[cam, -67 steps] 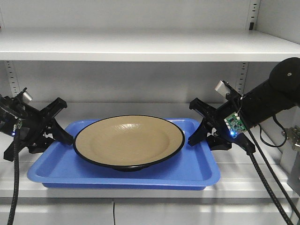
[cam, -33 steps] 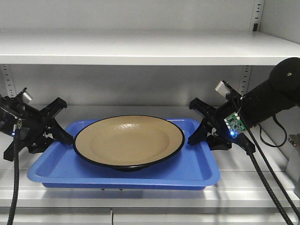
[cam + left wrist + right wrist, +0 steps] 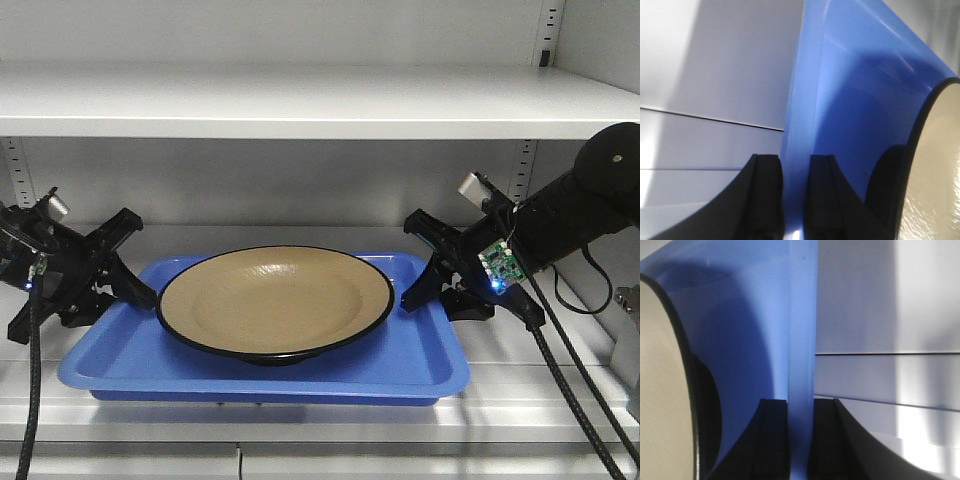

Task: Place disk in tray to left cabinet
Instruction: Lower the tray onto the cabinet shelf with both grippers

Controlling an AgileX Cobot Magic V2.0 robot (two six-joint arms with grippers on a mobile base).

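Tray (image 3: 420, 365) with disk (image 3: 275, 298) slightly higher against cabinet shelf (image 3: 300, 100) than a second ago.

Disk (image 3: 275, 298) in tray (image 3: 420, 365), held at left cabinet (image 3: 300, 100) shelf.

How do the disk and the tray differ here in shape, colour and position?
The disk is round, the tray rectangular. The disk is tan with a black rim, the tray solid blue. The disk lies in the tray, while the tray's ends are clamped by both grippers. Both look level.

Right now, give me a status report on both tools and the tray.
Left tool and right tool clamp the blue tray's end rims. Disk sits in tray held at cabinet shelf. Nothing blocking.
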